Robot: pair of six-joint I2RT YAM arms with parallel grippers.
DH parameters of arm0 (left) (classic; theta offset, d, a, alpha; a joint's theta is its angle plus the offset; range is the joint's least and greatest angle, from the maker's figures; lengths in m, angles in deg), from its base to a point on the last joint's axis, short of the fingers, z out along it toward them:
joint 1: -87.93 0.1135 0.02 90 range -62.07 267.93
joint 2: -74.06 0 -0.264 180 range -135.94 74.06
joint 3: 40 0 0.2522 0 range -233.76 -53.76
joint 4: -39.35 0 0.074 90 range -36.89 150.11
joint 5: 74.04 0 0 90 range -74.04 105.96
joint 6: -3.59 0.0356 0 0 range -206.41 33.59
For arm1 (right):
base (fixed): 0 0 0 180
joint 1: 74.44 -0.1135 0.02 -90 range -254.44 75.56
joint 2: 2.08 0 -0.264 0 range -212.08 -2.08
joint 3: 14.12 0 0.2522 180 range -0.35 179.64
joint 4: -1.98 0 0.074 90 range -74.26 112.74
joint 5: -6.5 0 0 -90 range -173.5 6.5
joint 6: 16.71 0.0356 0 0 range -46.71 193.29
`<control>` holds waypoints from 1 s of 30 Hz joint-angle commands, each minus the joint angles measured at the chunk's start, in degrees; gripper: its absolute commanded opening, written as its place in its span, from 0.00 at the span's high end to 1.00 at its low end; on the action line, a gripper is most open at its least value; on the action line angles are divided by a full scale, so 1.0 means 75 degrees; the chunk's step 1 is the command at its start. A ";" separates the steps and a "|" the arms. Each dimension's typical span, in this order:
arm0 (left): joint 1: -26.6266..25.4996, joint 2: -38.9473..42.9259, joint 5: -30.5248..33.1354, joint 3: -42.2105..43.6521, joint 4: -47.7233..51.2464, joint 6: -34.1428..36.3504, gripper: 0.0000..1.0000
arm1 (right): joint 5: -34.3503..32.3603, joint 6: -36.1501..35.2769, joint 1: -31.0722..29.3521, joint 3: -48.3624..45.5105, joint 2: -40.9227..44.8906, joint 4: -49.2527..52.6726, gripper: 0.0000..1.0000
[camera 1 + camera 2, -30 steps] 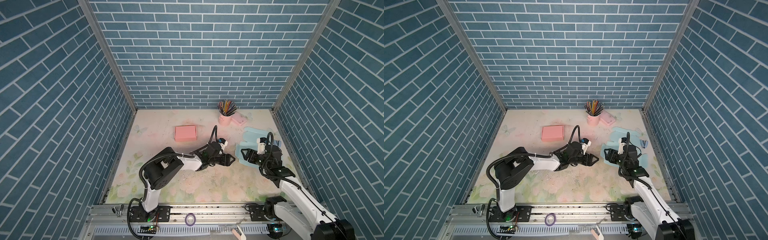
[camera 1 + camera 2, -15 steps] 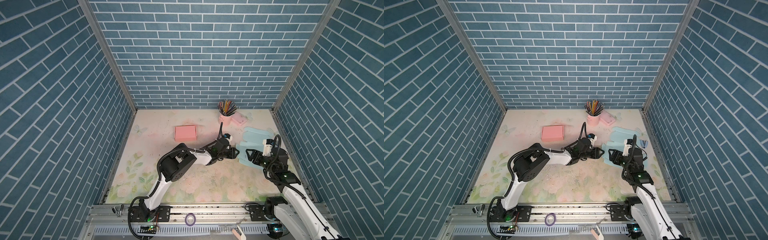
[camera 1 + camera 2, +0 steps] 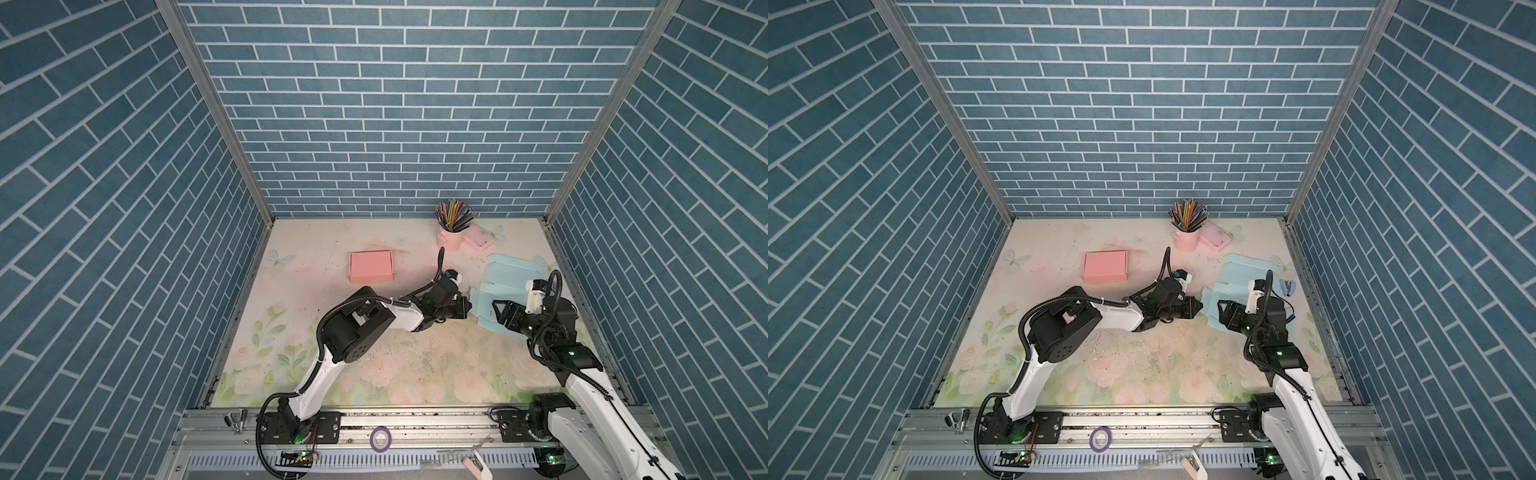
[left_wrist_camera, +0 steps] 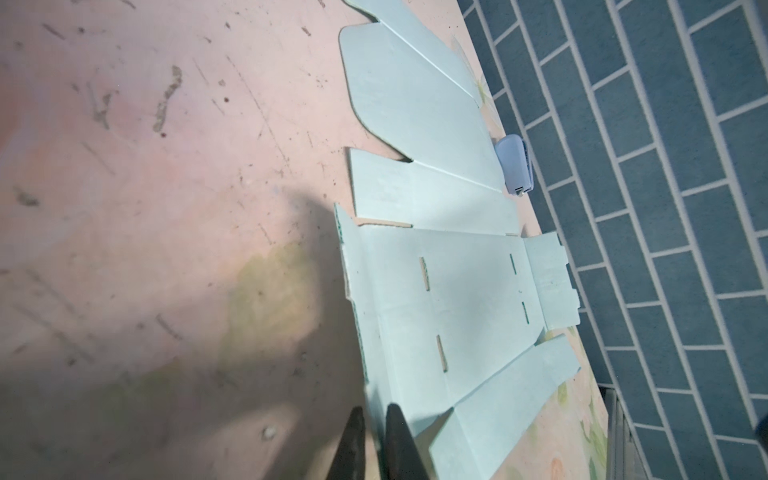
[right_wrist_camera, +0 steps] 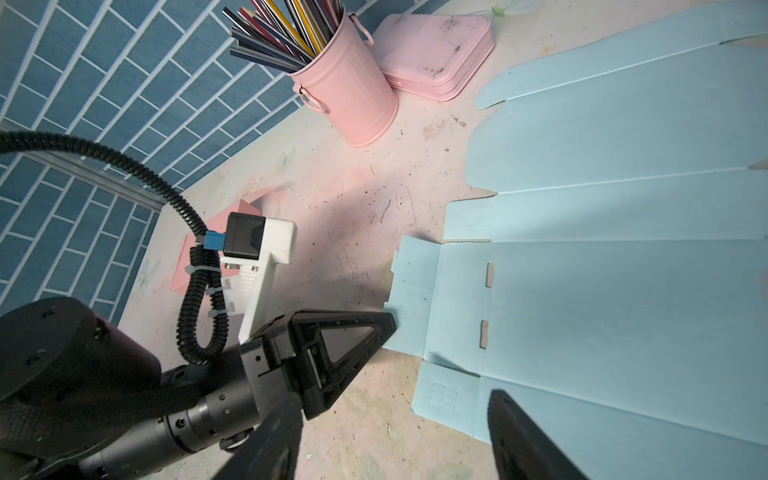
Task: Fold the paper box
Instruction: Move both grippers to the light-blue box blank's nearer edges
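Observation:
The paper box [image 3: 509,276] [image 3: 1239,272] is a flat pale blue blank lying at the table's right side. It fills much of the left wrist view [image 4: 457,291] and the right wrist view [image 5: 602,291]. My left gripper [image 3: 467,307] [image 3: 1200,307] reaches across to the blank's left edge. Its fingers [image 4: 374,409] stand nearly together, with the raised edge of the side flap pinched between them; its tip [image 5: 390,322] meets that flap. My right gripper [image 3: 505,316] [image 3: 1225,313] hovers open over the blank's near left part, nothing between its fingers [image 5: 390,405].
A closed pink box [image 3: 371,267] lies at mid-left. A pink cup of pencils [image 3: 449,237] and a pink tin [image 3: 478,238] stand at the back. A small blue stapler [image 3: 1287,287] [image 4: 515,166] sits by the right wall. A tape roll [image 3: 380,437] lies on the front rail.
My left gripper moved right to the blank's left edge and closed on its flap. My right arm drew back a little to the right, still open.

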 commanded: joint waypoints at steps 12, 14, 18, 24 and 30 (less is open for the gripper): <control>0.0050 0.1238 0.0136 0.1498 -0.1223 -0.0196 0.80 | 0.0095 -0.0392 0.0030 0.0283 0.0364 0.0608 0.29; 0.0025 0.1075 -0.0084 0.1259 -0.1100 -0.0115 0.57 | 0.0100 -0.0381 0.0029 0.0294 0.0351 0.0622 0.30; -0.0014 0.0629 -0.0247 0.0677 -0.0715 0.0051 0.45 | 0.0041 -0.0329 0.0029 0.0209 0.0470 0.0642 0.30; -0.0067 -0.0065 -0.0005 -0.0397 0.0278 0.0430 0.46 | -0.0008 -0.0357 0.0020 0.0200 0.0539 0.0737 0.30; -0.0074 -0.0557 0.0296 -0.1043 0.0710 0.0525 0.53 | 0.0003 -0.0372 0.0031 0.0169 0.0466 0.0608 0.30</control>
